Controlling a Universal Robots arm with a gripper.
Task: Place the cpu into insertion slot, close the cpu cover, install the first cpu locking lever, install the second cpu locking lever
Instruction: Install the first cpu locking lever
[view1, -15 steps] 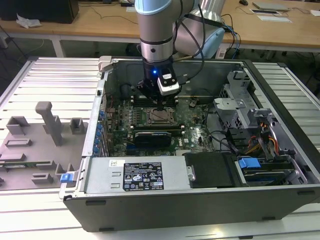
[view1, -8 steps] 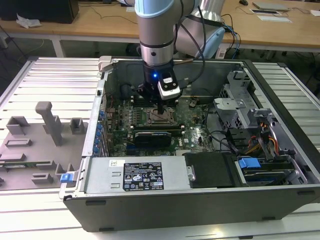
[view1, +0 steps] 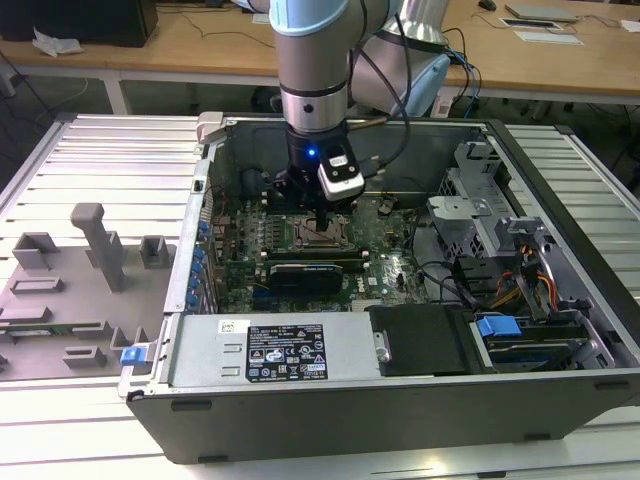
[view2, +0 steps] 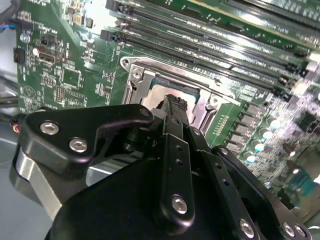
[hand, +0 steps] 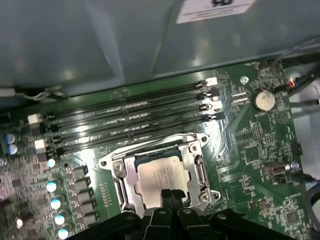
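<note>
Gripper: fingers together, tips down at cpu cover edge, holding nothing.
Cpu: seated in insertion slot, silver top showing.
Cpu cover: shut flat around chip.
Memory slots: just beyond socket.

You have one cpu under one cpu cover. Beside them, you can count four memory slots.
</note>
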